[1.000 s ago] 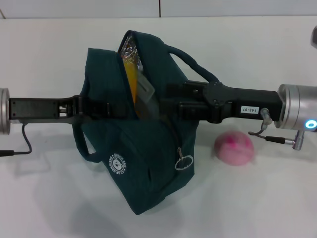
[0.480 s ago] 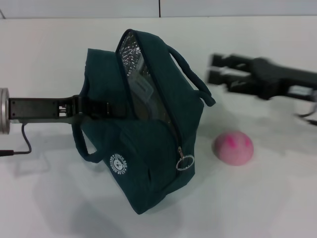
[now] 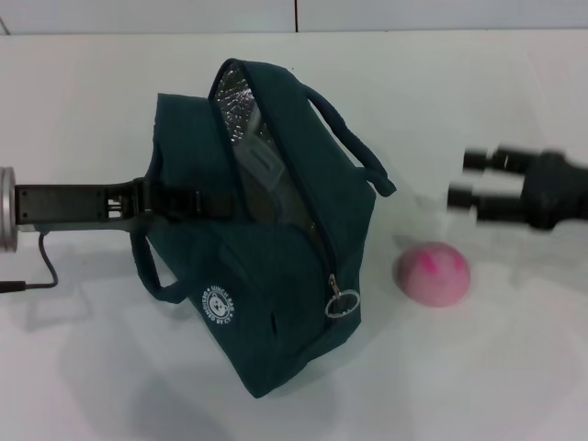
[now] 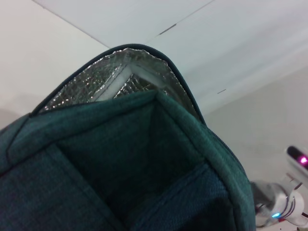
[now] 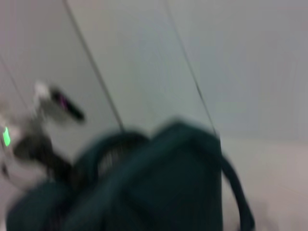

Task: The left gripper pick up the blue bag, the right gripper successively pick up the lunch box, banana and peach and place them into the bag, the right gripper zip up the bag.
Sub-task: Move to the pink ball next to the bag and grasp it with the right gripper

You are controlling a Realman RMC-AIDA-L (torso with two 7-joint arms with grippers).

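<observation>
Lying below the open right gripper (image 3: 464, 177), the peach (image 3: 432, 273).

The left gripper (image 3: 197, 200) is a long, flat black body, boxy in section, with small screws and cut-outs along its side. Behind it sits a round silver-grey wrist collar, and a thin black cable loops down from just below that collar and runs off sideways. The right gripper (image 3: 464, 179) is black too, motion-blurred, with two stubby rounded fingers (image 3: 476, 161) ahead of a thicker dark body. In the left wrist view, a silver-white wrist piece shows with a small blue-green light and a pink one just beside it.
</observation>
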